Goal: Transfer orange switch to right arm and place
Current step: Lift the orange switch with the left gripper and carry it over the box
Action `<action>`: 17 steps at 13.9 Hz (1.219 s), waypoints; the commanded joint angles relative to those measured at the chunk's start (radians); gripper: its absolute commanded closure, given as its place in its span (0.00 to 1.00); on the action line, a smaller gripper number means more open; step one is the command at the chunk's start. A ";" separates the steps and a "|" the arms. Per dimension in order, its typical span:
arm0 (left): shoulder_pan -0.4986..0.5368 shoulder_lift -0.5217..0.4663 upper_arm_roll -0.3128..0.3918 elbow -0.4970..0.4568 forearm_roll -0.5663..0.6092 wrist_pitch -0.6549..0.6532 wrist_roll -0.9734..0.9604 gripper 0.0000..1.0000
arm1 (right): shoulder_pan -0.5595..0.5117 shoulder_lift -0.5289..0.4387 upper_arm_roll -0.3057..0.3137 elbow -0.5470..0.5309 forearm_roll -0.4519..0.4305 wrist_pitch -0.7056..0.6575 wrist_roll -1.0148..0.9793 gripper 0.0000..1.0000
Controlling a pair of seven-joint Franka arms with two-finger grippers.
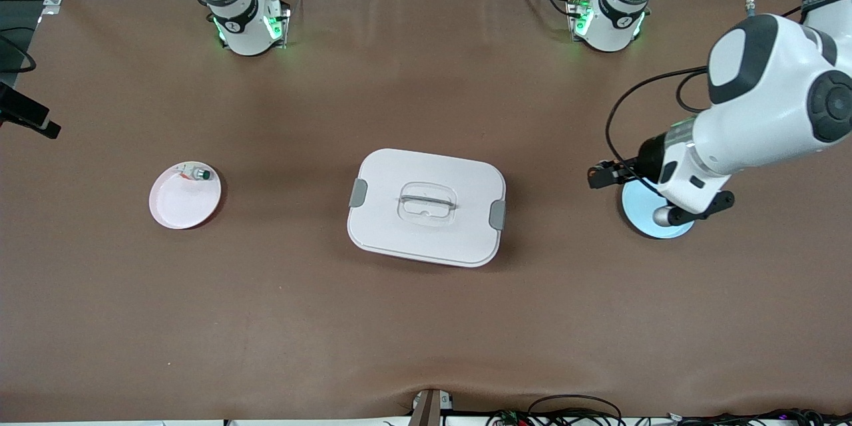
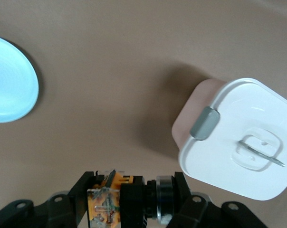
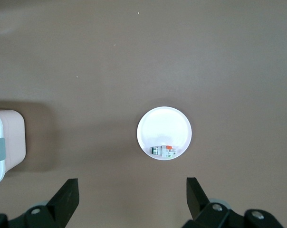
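Note:
The orange switch point(image 2: 104, 205), a small black barrel with orange-tan terminals, lies crosswise between the jaws of my left gripper point(image 2: 131, 197), which is shut on it. In the front view the left gripper point(image 1: 602, 175) hangs over the edge of the pale blue plate point(image 1: 642, 225) on the side toward the white box. My right gripper point(image 3: 131, 197) is open with nothing between its fingers. It looks down from high above the table near the pink plate point(image 3: 163, 124). The front view shows only that arm's base and, at the left edge, the tip of its gripper.
A white lidded box point(image 1: 426, 206) with grey clasps sits mid-table. The pink plate point(image 1: 180, 206) at the right arm's end holds a green-capped button point(image 1: 200, 174). The blue plate point(image 2: 10, 85) lies at the left arm's end.

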 commanded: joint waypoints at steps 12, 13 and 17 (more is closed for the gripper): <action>-0.167 0.045 -0.008 0.084 -0.143 0.141 -0.405 0.82 | -0.046 -0.024 0.018 0.005 -0.036 -0.009 -0.076 0.00; -0.173 0.047 -0.009 0.084 -0.144 0.161 -0.427 0.82 | -0.046 -0.018 0.017 0.003 -0.051 -0.011 -0.082 0.00; -0.230 0.047 -0.009 0.086 -0.149 0.222 -0.617 0.82 | -0.046 -0.022 0.017 -0.001 0.013 -0.052 -0.075 0.00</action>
